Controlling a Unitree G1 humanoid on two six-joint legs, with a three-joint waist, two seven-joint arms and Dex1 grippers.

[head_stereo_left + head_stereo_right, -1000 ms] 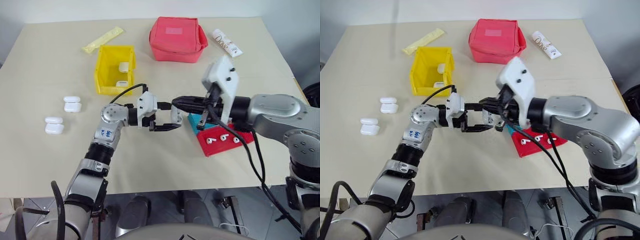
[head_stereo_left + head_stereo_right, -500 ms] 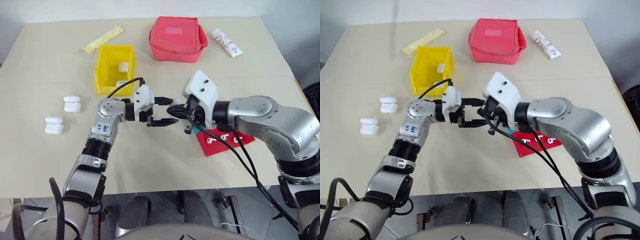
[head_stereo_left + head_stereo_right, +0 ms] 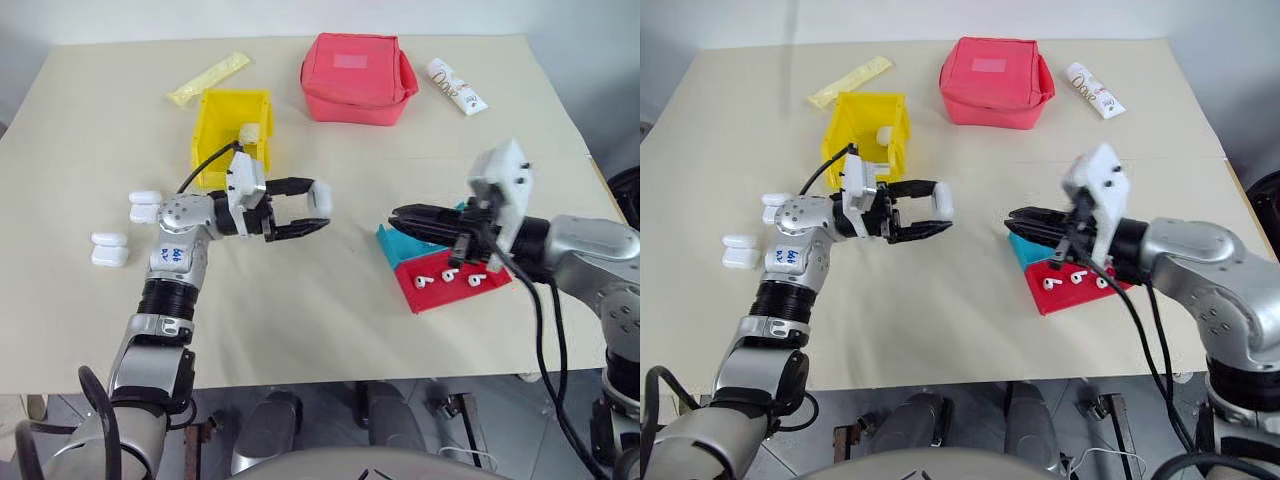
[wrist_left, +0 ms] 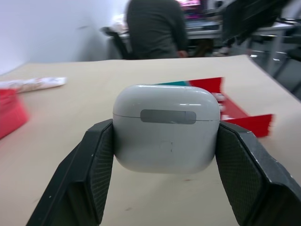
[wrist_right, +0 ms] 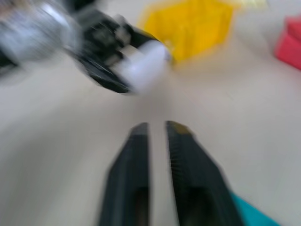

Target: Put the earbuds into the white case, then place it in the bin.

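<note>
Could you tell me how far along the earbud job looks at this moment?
Done: two white cases already lie in the yellow bin. In hand: the left claw is shut on a closed white case, held above the table short of the bin. Left: that case still has to go in; three earbuds remain on the red tray, and two cases wait on the table. The right claw holds nothing visible.

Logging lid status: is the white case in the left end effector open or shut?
Shut. The white case, clamped in the left end effector, shows lid flush against body, only a thin seam.

Beige table (image 3: 330, 330) with bin (image 3: 212, 150), trays (image 3: 440, 285)
</note>
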